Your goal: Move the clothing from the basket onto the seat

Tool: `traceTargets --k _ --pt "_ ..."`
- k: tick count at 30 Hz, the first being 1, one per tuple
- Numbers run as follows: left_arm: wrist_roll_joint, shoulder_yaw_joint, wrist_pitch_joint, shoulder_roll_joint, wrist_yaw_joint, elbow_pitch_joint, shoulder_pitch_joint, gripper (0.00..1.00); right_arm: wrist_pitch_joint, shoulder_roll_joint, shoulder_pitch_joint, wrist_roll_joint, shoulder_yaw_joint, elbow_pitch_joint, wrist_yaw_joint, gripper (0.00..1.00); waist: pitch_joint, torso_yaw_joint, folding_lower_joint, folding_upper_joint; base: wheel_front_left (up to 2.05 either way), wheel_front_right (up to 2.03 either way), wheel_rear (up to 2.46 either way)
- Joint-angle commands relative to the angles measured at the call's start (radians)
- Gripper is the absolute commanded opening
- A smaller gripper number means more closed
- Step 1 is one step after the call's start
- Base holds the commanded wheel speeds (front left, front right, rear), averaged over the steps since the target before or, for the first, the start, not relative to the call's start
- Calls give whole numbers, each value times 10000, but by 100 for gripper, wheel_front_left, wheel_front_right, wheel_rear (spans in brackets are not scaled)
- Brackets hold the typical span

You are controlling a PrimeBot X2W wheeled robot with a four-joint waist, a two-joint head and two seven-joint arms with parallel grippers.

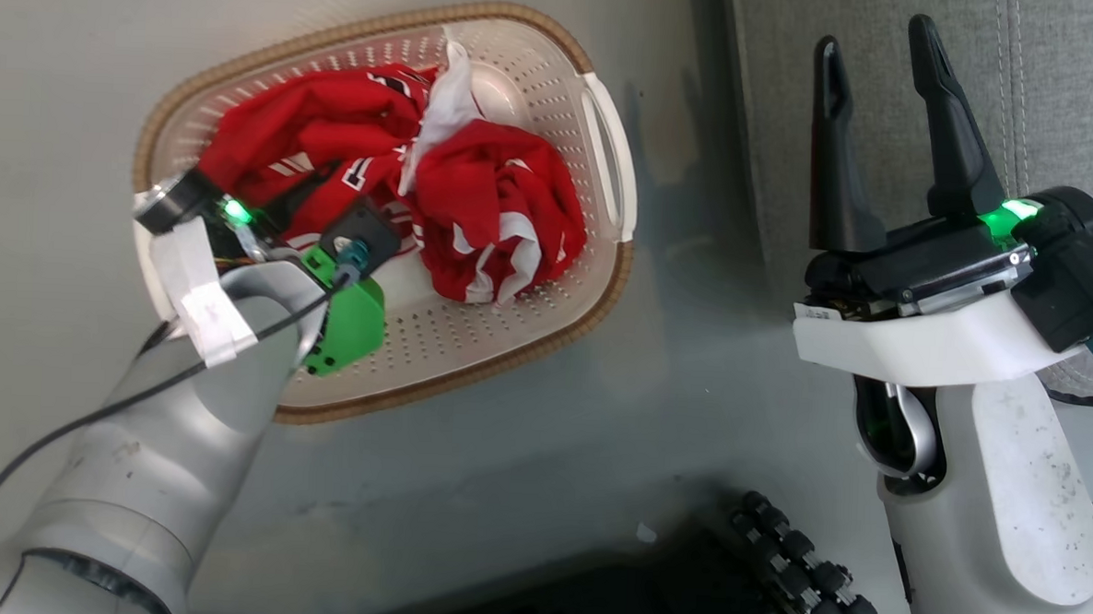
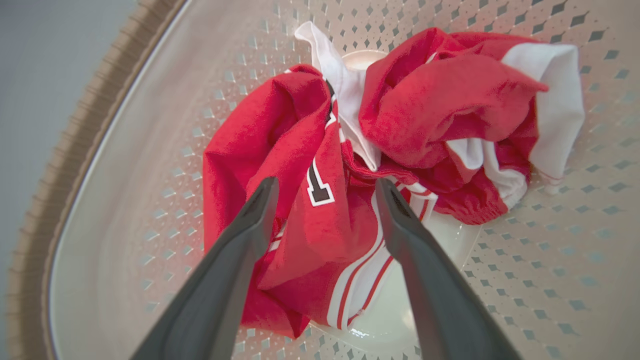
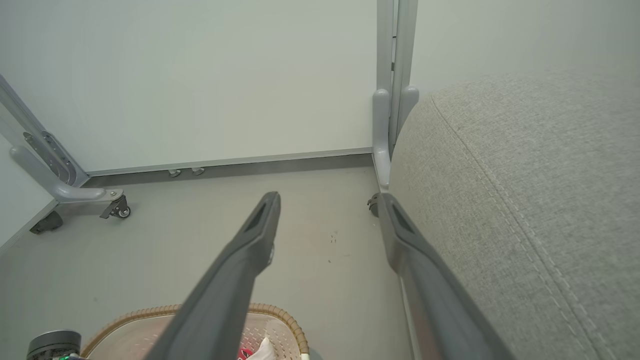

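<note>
Two red garments make up the clothing (image 1: 486,203), and both lie inside the basket (image 1: 538,76), none of it on the seat (image 1: 1072,108). The seat, the largest thing, stands to the right of the basket in the head view, well apart from it, with bare floor (image 1: 502,490) between them. Its stitched seam runs up and down that view.

The basket sits on the floor. Its long axis crosses the head view from handle to handle, and the end nearer the seat is tipped slightly higher in the picture. The clothing is bunched in a heap that follows the same axis, covering much of the basket's middle and far side. Perforated bottom is left bare along the basket's near wall. A white fold sticks up from the heap toward the basket's far rim.

The left arm (image 1: 163,438) reaches in over the basket's near left corner, its wrist bent down into the basket. In the left wrist view the left gripper (image 2: 326,184) is spread open, one finger on each side of a red fold bearing a black-and-white letter and striped trim. Whether the tips touch the cloth cannot be told.

The right gripper (image 1: 876,37) hangs to the right of the basket, beside the seat's edge. Its fingers point up the head view, parted and holding nothing. In the right wrist view the basket's rim (image 3: 280,320) shows below those fingers.
</note>
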Motion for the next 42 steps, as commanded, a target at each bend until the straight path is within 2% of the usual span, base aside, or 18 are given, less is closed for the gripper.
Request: traceTargets --k 1,16,17,18,26,34,39,42 --pt "42 -49 76 130 122 175 -310 100 -31 4 -130 111 73 -32 1 100 725 -653 -2 0 0 0 0" --pt "592 -771 1560 772 415 936 -1379 99 -32 3 -304 617 417 -10 1 100 1494 -1122 -2 0 0 0 0" --pt "622 -822 1699 823 398 955 -1412 38 -32 1 -315 624 424 -13 1 100 1509 -1141 -2 0 0 0 0" --pt "607 -842 1761 852 359 967 -1427 0 -32 3 -330 636 428 -14 1 100 1517 -1153 -2 0 0 0 0" --pt "245 -810 1297 763 128 968 -1328 0 -31 3 -359 520 455 29 1 100 1213 -1050 -2 0 0 0 0" --pt "-986 31 146 140 14 723 -521 0 -32 -3 -72 218 461 269 1 100 132 -458 -2 0 0 0 0" --pt "-1703 489 -94 -212 -234 95 217 0 -31 -8 204 -43 357 468 1 100 -704 -1 -2 0 0 0 0" --pt "-2177 784 -102 -293 -358 -742 715 0 -32 -8 376 -192 301 591 1 100 -1217 233 -2 0 0 0 0"
